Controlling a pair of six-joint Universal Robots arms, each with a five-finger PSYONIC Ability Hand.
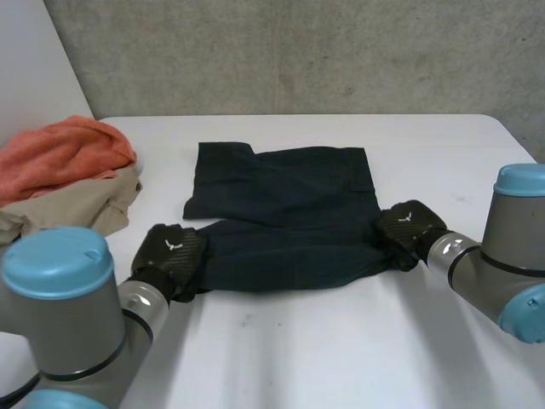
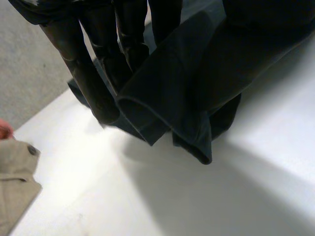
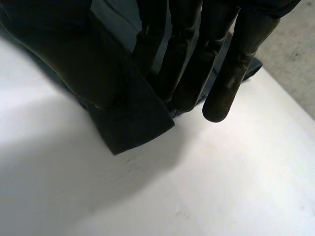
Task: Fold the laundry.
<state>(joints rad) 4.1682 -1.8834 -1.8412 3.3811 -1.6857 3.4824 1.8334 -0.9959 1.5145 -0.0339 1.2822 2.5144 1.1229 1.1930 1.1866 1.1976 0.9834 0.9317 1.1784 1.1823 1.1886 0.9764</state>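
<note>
**Shorts (image 1: 281, 213) pinched at both near corners**

They are spread dark and flat over the middle of a white table (image 1: 341, 341), with the near edge raised off it. At the far left, an orange cloth (image 1: 64, 153) is heaped on a beige garment (image 1: 94, 204). The near left corner is pinched between fingers and thumb by the left hand (image 1: 170, 249). The near right corner is clamped likewise by the right hand (image 1: 407, 228).
</note>
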